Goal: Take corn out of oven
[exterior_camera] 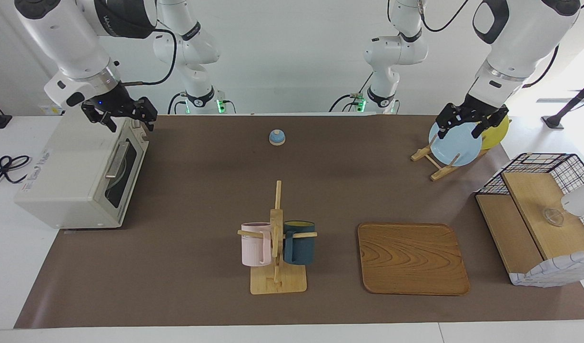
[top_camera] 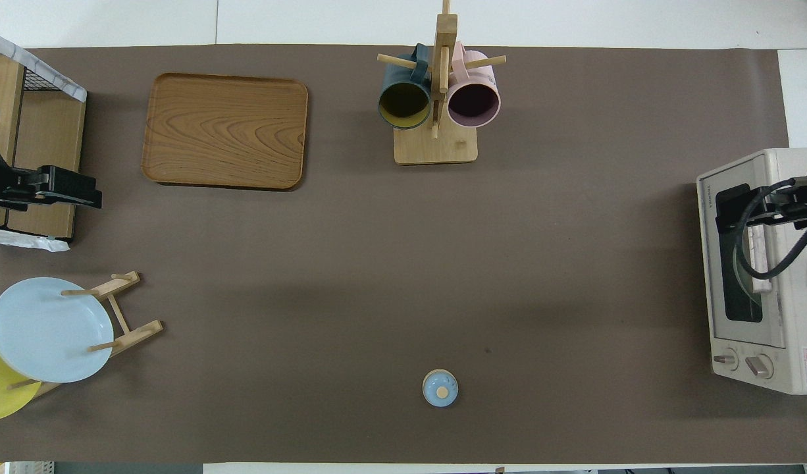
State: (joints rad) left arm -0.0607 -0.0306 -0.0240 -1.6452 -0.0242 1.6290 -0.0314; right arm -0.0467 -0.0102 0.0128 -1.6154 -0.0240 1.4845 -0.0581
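The cream-white oven [exterior_camera: 58, 181] stands at the right arm's end of the table, also seen in the overhead view [top_camera: 772, 368]. Its dark glass door [exterior_camera: 125, 166] is closed, with the bar handle [exterior_camera: 116, 159] across it. The corn is hidden; only a pale round shape shows through the glass. My right gripper [exterior_camera: 130, 123] is open and empty, up in the air over the oven's top front edge; it shows over the door in the overhead view [top_camera: 729, 212]. My left gripper [exterior_camera: 459, 129] is open and empty, waiting near the plate rack.
A plate rack holds a pale blue plate [exterior_camera: 454, 145] and a yellow plate [exterior_camera: 494, 133]. A black wire basket [exterior_camera: 539, 162] with wooden boards is at the left arm's end. A wooden tray [exterior_camera: 411, 257], a mug rack [exterior_camera: 276, 247] with two mugs, and a small blue lid [exterior_camera: 276, 137] are on the mat.
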